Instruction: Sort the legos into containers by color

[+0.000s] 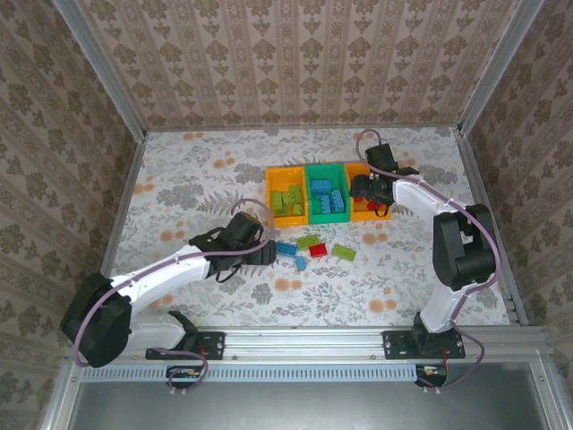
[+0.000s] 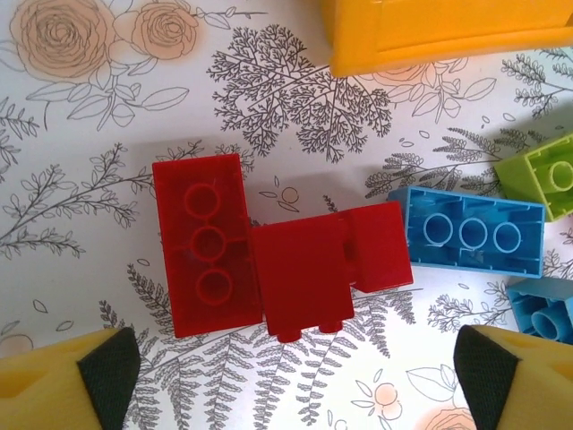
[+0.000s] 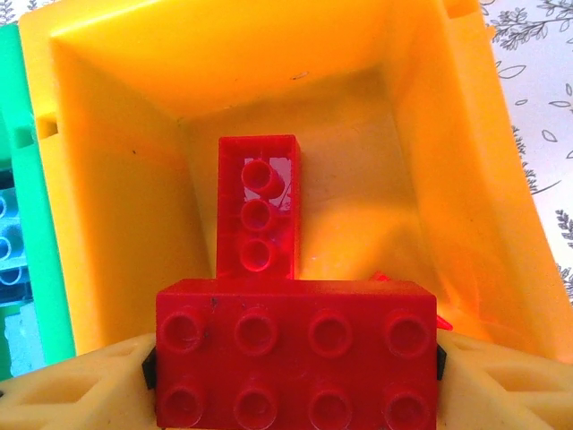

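Top: containers sit in a row at the far middle of the table (image 1: 179, 179). Left orange bin (image 1: 286, 168) has green bricks, green bin (image 1: 327, 167) has blue, right orange bin (image 1: 356, 215) takes red. Loose legos (image 1: 313, 246) lie just in front of them. The right gripper (image 1: 369, 190) is over the right orange bin, the left gripper (image 1: 267, 253) beside the loose pile.

Left wrist: left gripper (image 2: 300, 385) jaws wide apart, nothing held. A red cluster (image 2: 286, 260) of touching bricks lies ahead, with a blue brick (image 2: 474, 237) against its right end. My call: take the upside-down red brick (image 2: 206, 242) alone, across its narrow width, and don't drag its neighbours.

Right wrist: right gripper (image 3: 295, 376) pads look pressed on both ends of a red 2x4 brick (image 3: 295, 354), held above the bin's wall (image 3: 448, 179). At least two red bricks are already inside. The step looks like a drop: stay centred, open fully, lift straight up.
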Robot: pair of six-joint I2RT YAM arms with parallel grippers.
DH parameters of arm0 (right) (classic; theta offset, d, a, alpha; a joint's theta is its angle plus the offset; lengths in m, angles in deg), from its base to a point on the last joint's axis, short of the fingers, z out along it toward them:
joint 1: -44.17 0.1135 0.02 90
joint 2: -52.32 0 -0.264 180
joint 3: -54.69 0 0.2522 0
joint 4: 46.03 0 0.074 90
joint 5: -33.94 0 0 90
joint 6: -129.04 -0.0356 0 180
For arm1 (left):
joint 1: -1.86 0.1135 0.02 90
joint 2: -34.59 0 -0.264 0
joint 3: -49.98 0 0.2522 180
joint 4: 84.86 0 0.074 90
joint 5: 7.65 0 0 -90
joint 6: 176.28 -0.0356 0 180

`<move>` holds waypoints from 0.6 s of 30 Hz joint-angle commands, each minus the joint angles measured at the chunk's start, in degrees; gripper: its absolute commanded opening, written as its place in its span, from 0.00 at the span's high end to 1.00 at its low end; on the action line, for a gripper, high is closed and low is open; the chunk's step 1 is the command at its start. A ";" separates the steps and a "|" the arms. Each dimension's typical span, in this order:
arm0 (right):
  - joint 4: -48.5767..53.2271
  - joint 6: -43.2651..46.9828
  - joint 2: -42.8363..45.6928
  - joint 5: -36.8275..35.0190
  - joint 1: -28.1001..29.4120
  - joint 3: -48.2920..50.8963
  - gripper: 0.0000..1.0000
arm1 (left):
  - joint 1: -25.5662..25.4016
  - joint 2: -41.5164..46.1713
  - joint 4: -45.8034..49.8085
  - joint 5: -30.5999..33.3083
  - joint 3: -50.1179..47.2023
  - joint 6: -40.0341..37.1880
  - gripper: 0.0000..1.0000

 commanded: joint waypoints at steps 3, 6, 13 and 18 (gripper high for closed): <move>1.22 -0.04 0.68 2.05 0.23 -0.19 0.25 | -0.51 0.06 -0.27 -0.83 -0.64 1.85 0.19; 1.15 -0.16 1.04 2.37 0.24 -0.14 0.22 | -0.85 -0.58 -0.44 -0.13 -0.74 2.41 0.20; 0.31 -0.12 3.32 3.69 0.98 0.94 0.22 | -1.21 -3.63 0.76 1.14 0.47 3.10 0.24; -0.56 4.31 8.51 1.78 5.41 2.56 0.20 | -1.07 -2.43 -0.41 1.35 -0.02 3.10 0.23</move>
